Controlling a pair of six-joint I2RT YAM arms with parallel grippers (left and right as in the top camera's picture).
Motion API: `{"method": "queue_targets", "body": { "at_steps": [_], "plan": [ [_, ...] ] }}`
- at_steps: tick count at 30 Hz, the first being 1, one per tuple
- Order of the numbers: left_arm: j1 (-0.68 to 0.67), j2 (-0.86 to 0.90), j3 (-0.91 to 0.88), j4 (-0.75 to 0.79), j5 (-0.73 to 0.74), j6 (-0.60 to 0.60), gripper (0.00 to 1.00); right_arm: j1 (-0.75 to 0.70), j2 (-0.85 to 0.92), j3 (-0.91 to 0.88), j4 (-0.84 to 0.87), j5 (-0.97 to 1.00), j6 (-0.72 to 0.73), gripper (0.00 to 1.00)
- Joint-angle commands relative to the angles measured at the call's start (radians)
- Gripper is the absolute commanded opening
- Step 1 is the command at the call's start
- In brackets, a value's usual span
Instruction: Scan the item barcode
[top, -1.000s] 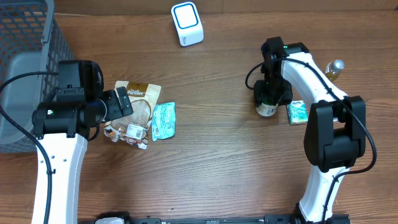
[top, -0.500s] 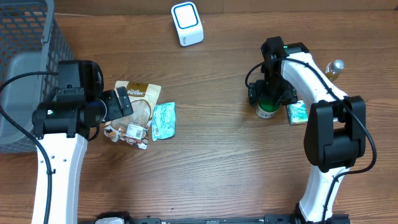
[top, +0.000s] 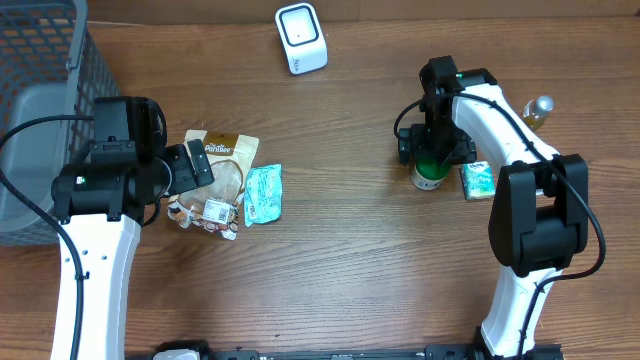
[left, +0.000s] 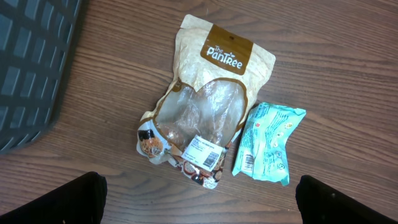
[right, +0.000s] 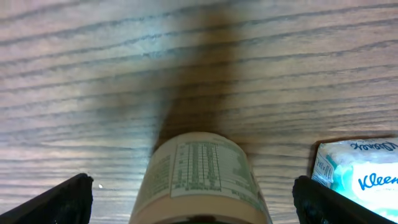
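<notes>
Overhead: small round white-labelled jar (top: 430, 180) is seen upright on the wooden counter (top: 340, 260), straddled by the spread right hand (top: 433, 155). Left wrist: left hand (left: 200, 193), also spread, is hung over a tan snack pouch (left: 211, 93). Right wrist: gaps are seen either side of the jar, Kleenex pack (right: 360, 177) just beside it.

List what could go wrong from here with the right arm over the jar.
1. The right end effector is open astride the upright jar; a sideways move could tip it.
2. The tissue pack sits close beside the jar, so a closing finger might catch it.
3. No barcode shows on the jar's label in the wrist view, so it may end up facing away from the scanner.
</notes>
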Motion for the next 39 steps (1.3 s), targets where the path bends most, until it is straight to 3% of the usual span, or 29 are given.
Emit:
{"method": "queue_targets", "body": {
  "at_steps": [1,3,6,7,10,12,13,14,16,19,25,39],
  "plan": [
    [-0.007,0.001,0.010,0.000,-0.006,0.009,1.00,0.000,-0.013,-0.002,0.023,0.009,0.048,0.98],
    [-0.007,0.001,0.010,0.001,-0.006,0.009,1.00,0.000,-0.013,-0.002,0.037,0.009,0.048,0.83],
    [-0.007,0.001,0.010,0.000,-0.006,0.009,1.00,0.000,-0.013,-0.002,0.072,0.009,0.048,0.43],
    [-0.007,0.001,0.010,0.000,-0.006,0.009,1.00,0.000,-0.013,-0.002,0.087,0.009,0.048,0.36],
    [-0.007,0.001,0.010,0.000,-0.006,0.009,1.00,0.000,-0.013,-0.002,0.148,0.008,0.048,0.24],
    [-0.007,0.001,0.010,0.001,-0.006,0.009,1.00,0.001,-0.013,-0.002,0.182,-0.003,0.048,0.22],
    [-0.007,0.001,0.010,0.001,-0.006,0.009,1.00,0.001,-0.013,-0.002,0.193,-0.011,0.048,0.22],
    [-0.007,0.001,0.010,0.000,-0.006,0.009,1.00,0.001,-0.013,-0.002,0.204,-0.021,0.048,0.29],
    [-0.007,0.001,0.010,0.000,-0.006,0.009,1.00,0.001,-0.013,-0.002,0.214,-0.028,0.048,0.67],
    [-0.007,0.001,0.010,0.001,-0.006,0.009,1.00,0.001,-0.013,-0.002,0.224,-0.029,0.047,0.93],
    [-0.007,0.001,0.010,0.000,-0.006,0.009,1.00,0.001,-0.013,-0.002,0.210,-0.029,0.047,1.00],
    [-0.007,0.001,0.010,0.000,-0.006,0.009,0.99,0.001,-0.013,-0.002,0.184,-0.029,0.048,1.00]
  ]
}}
